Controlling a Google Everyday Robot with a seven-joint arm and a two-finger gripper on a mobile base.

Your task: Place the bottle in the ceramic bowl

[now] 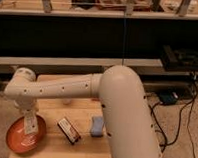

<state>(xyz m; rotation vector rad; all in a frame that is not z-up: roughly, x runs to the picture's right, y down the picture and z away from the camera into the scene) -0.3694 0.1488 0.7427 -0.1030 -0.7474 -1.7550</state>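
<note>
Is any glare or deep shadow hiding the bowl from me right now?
Camera view: the light is warm and dim, with only a little glare on the ceramic bowl. The claw hangs over the bowl's right part and covers some of it. The recess behind the table is almost black.

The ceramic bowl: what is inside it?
The pincer hangs over the ceramic bowl, covering its middle; bare orange shows around it. The bottle is in view, held in the pincer.

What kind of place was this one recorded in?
Probably a lab or office test area: small wooden table, loose cables alongside, long dark shelving behind. The claw hangs over the ceramic bowl.
</note>
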